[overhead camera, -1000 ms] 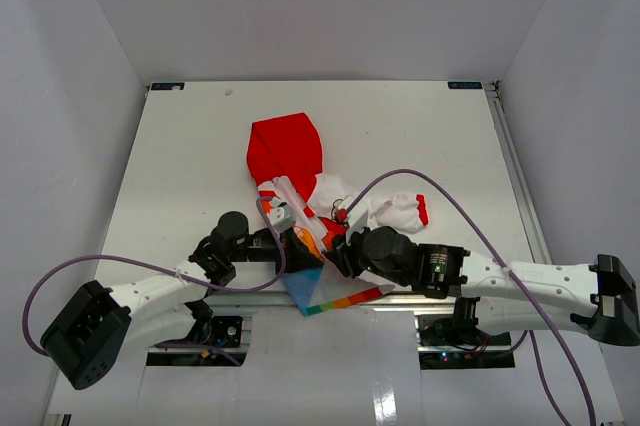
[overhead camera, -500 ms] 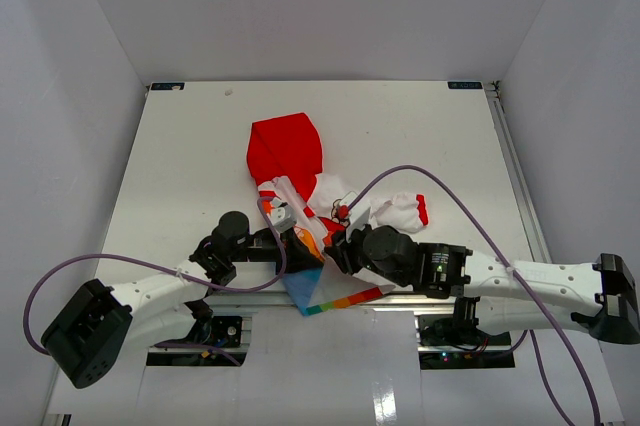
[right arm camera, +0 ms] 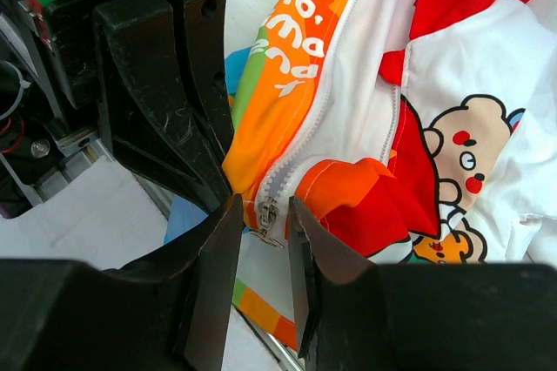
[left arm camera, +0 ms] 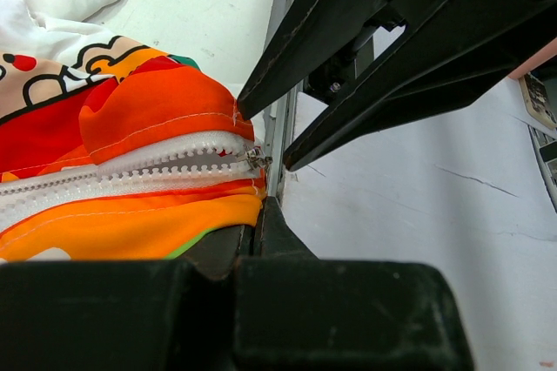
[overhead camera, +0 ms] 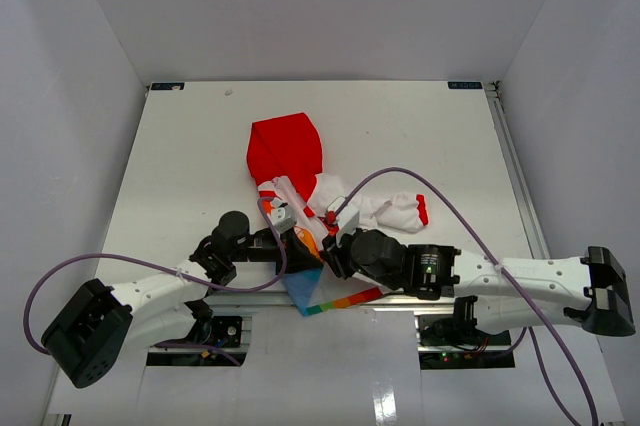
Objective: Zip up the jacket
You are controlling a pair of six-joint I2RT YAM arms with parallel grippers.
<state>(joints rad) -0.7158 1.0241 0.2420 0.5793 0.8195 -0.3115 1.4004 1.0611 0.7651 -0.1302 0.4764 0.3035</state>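
The jacket (overhead camera: 325,191) lies in the middle of the table, red hood (overhead camera: 285,146) pointing away and rainbow hem (overhead camera: 345,300) hanging over the near edge. My left gripper (overhead camera: 303,243) is shut on the jacket's orange bottom corner, just below the zipper's foot (left arm camera: 259,210). The metal zipper slider (right arm camera: 267,214) sits at the bottom of the white zipper (left arm camera: 130,171). My right gripper (right arm camera: 261,210) is open, one finger on each side of the slider, with a gap showing on both sides. In the left wrist view the right gripper (left arm camera: 265,136) reaches in from above the slider (left arm camera: 255,158).
A metal rail (overhead camera: 420,296) runs along the table's near edge under the hem. One sleeve with a red cuff (overhead camera: 405,211) lies to the right. Purple cables (overhead camera: 440,191) loop over both arms. White walls close in the table (overhead camera: 200,146) on three sides.
The right arm has edged slightly left, bringing its fingers closer around the slider. The left gripper and the jacket have stayed put.
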